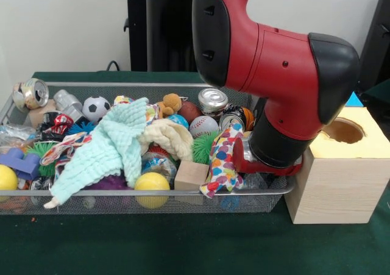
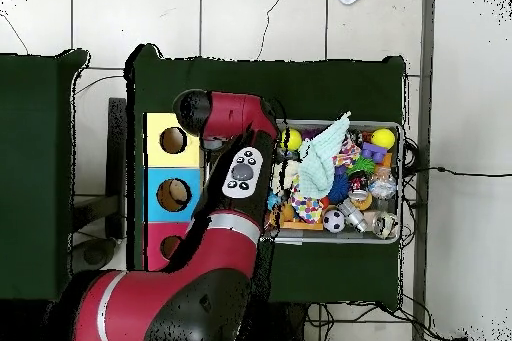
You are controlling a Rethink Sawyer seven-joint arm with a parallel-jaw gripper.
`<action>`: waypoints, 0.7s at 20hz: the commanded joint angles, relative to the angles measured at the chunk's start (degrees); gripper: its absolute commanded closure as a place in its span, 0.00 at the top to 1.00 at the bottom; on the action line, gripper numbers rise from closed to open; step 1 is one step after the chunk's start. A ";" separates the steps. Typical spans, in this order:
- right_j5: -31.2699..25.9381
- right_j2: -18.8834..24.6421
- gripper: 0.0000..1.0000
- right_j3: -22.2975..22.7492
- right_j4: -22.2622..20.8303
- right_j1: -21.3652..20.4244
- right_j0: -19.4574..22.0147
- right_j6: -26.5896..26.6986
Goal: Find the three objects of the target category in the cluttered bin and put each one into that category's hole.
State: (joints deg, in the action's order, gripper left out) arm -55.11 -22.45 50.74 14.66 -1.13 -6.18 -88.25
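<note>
The wire-mesh bin (image 1: 183,193) is heaped with toys, cloths and cans; in the overhead view its rim (image 2: 345,239) lies right of the boxes. The blue-surround hole (image 2: 173,194) is the middle of three; from the front only a blue corner (image 1: 354,99) shows behind the yellow box. A crumpled clear plastic thing (image 1: 13,132), perhaps a bottle, lies at the bin's left end. More clear plastic (image 1: 256,181) shows under my wrist. My red arm (image 1: 274,67) reaches down into the bin's right end. Its wrist hides the gripper in both views.
The yellow-surround hole (image 1: 343,130) tops the near wood box; the red-surround hole (image 2: 171,247) is beside the blue one. In the bin lie a mint cloth (image 1: 109,147), a cream cloth (image 1: 170,138), metal cans (image 1: 213,99), balls and a wood block (image 1: 191,174).
</note>
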 commanded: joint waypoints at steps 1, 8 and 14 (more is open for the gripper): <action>9.76 5.35 0.00 -5.14 0.81 7.49 1.41 -13.69; 9.09 4.74 0.00 -5.57 0.34 7.33 1.56 -13.49; 4.27 4.02 0.00 -3.24 -0.60 3.62 1.90 -11.44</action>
State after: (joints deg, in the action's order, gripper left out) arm -56.00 -22.50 50.05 14.33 -0.87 -6.13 -88.25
